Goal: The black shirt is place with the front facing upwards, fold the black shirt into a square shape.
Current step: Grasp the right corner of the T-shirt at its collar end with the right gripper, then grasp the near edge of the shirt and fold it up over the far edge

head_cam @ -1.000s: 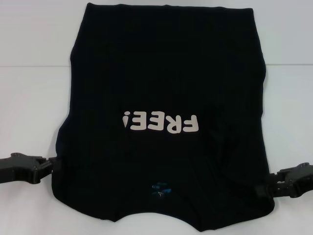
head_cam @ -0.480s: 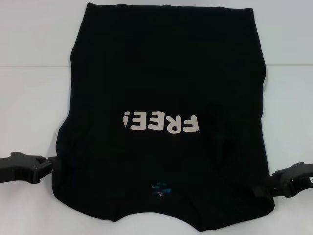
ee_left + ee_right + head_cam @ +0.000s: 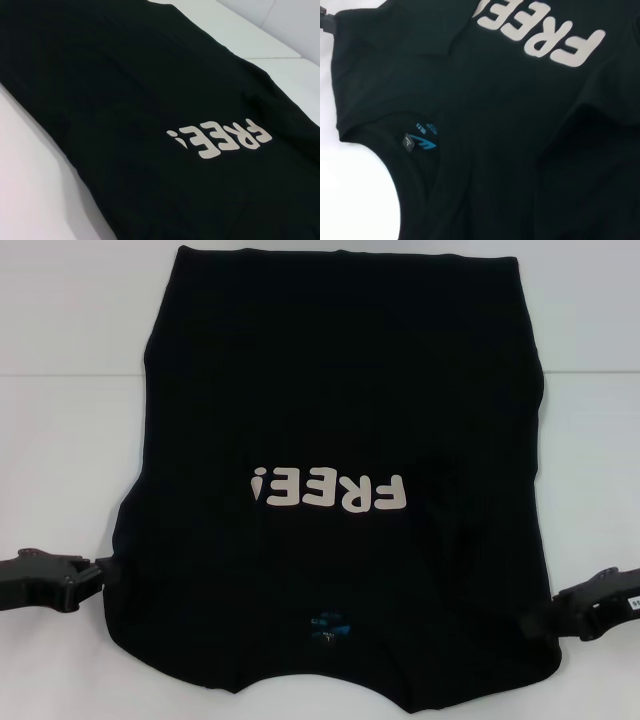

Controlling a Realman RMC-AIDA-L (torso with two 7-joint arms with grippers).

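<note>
You have the white table [image 3: 60, 440] under everything, and the black shirt [image 3: 340, 400] spread flat across the middle of it, front up. Its long axis runs near to far: the collar end lies at the near edge, closest to you, and the hem reaches the far side. The sleeves look already turned in, so the cloth reads as a tall panel, slightly narrower at the far end.

The white "FREE!" print [image 3: 330, 490] sits a little near of the middle and reads upside down from the head view — a good check that the neck is on your side. Below it, the small blue neck label [image 3: 328, 625] marks the collar, just inside the curved neckline.

Now the relation that matters: each arm stands at its own side edge of the near end. The left gripper [image 3: 100, 575] touches the shirt's left edge near the shoulder; the right gripper [image 3: 535, 622] meets the right edge, a touch nearer to you than the left. The shirt lies inward from both; whether one arm is a step ahead of the other, I cannot tell.

The left fingers are clamped on cloth, though it is hard to see. Whether the right ones are apart or clamped, I cannot tell; black fingers merge with black fabric, and the wrist views show only shirt.

My judgement: the coming fold carries the near end toward the far hem, across the long axis.
</note>
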